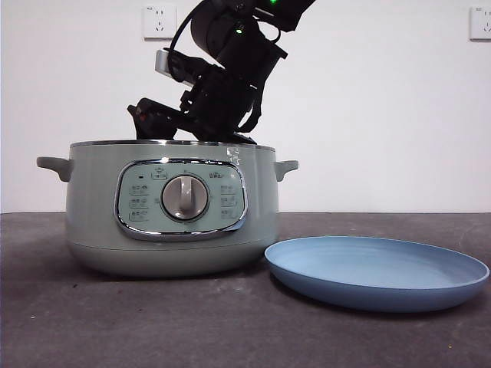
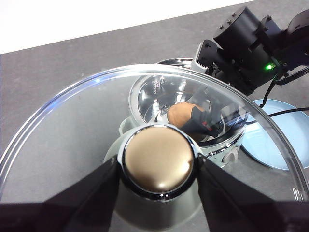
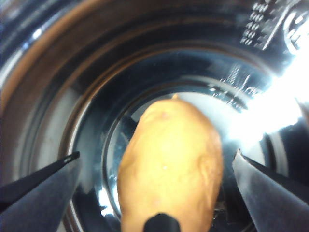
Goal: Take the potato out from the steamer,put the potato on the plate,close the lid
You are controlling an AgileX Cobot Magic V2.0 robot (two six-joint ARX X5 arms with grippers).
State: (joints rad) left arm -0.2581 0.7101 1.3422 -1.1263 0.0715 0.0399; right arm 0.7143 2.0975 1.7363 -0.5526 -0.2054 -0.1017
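Note:
The sage-green steamer (image 1: 92,222) stands open at the left of the table. My right gripper (image 3: 157,153) reaches down into it, jaws open on either side of the golden-brown potato (image 3: 169,145), which lies on the shiny pot bottom. In the front view only the right arm (image 1: 222,92) shows above the rim; its jaws and the potato are hidden. My left gripper (image 2: 158,166) is shut on the bronze-topped knob (image 2: 159,157) of the glass lid (image 2: 72,130), held in the air above and beside the steamer (image 2: 159,89). The potato (image 2: 181,113) shows through the glass.
The light-blue plate (image 1: 376,268) lies on the dark table just right of the steamer, also seen in the left wrist view (image 2: 289,140). The steamer's side handles (image 1: 285,167) stick out. A white wall with sockets stands behind.

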